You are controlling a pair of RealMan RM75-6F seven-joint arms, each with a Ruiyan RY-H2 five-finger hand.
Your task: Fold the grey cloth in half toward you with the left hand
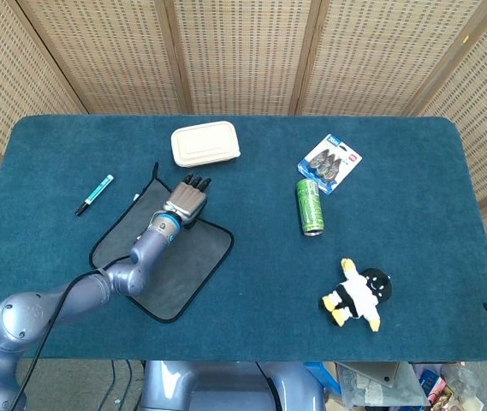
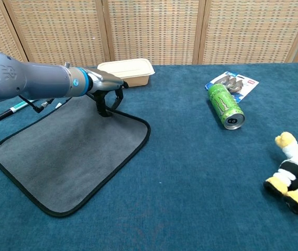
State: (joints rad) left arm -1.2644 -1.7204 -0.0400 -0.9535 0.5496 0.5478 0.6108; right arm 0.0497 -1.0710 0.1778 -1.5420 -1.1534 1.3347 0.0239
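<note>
The grey cloth with a black hem lies flat on the blue table; in the chest view the cloth spreads across the left half. My left hand hangs over its far edge, fingers pointing mostly forward. From the chest camera the left hand has its fingertips touching the cloth near the far corner, thumb apart from the fingers, and no fold of cloth is lifted. The right hand's fingertips appear at the right edge of the head view.
A cream lidded container sits just beyond the hand. A teal pen lies left of the cloth. To the right are a green can on its side, a blister pack and a plush toy.
</note>
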